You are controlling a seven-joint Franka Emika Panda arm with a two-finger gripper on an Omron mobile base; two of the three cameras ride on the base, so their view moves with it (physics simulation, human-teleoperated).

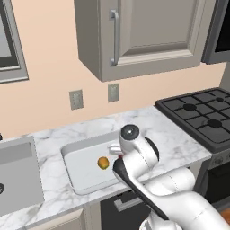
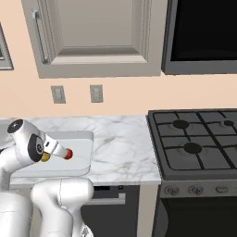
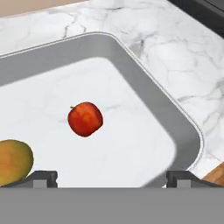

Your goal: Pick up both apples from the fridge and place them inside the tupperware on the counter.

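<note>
While the gripper [image 3: 111, 177] hangs wide open and empty above the tupperware [image 3: 175, 127], the red apple [image 3: 85, 119] lies on its floor between the fingertips [image 3: 43, 177], the yellow-orange mango [image 3: 13, 161] near it, on the counter [image 1: 175, 134] beside the stove [image 2: 199, 139].

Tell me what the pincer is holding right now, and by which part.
Nothing. The pincer is open above the tupperware; the red apple and yellow mango lie loose inside.

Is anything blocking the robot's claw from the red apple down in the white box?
No. The open claw hangs over the tupperware, and the red apple lies bare on its floor. The yellow-orange mango sits off to one side, apart.
</note>
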